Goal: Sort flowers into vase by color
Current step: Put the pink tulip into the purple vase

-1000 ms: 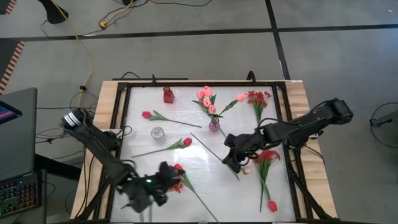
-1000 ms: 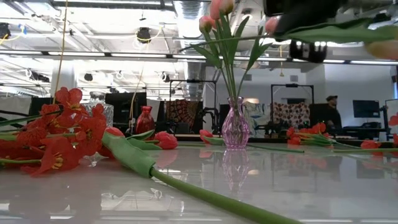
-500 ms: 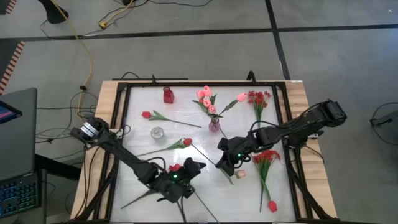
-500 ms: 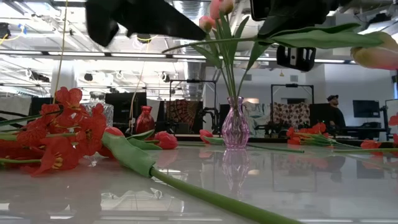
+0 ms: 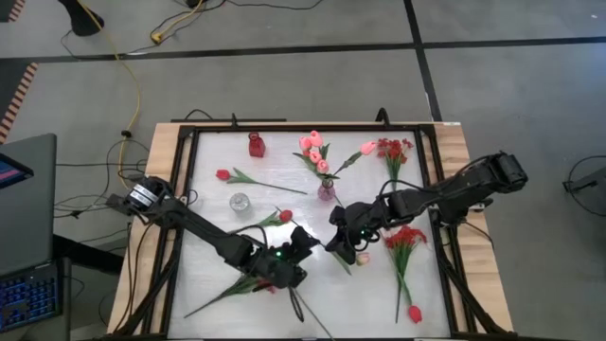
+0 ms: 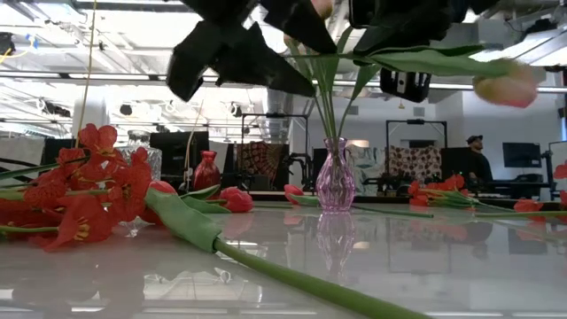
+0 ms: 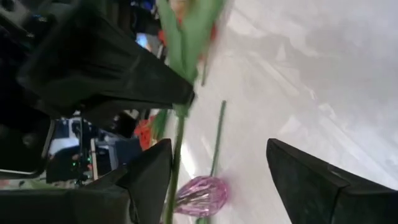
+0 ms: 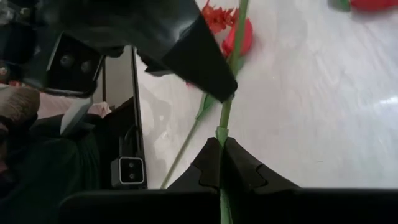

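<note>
- Two grippers meet over the near middle of the white table [image 5: 227, 185].
- The right gripper [image 8: 221, 147] is pressed together on the green stem of a pink tulip [image 6: 505, 86], lifted clear of the table with its bloom hanging toward the right arm's side.
- The left gripper [image 7: 217, 168] has its fingers spread, one on each side of that same stem, not touching it.
- The pink vase [image 5: 326, 191] stands at the far middle holding pink tulips [image 5: 311, 144].
- Red sprays [image 5: 405, 239] lie right, a red tulip [image 5: 223, 174] far left.
</note>
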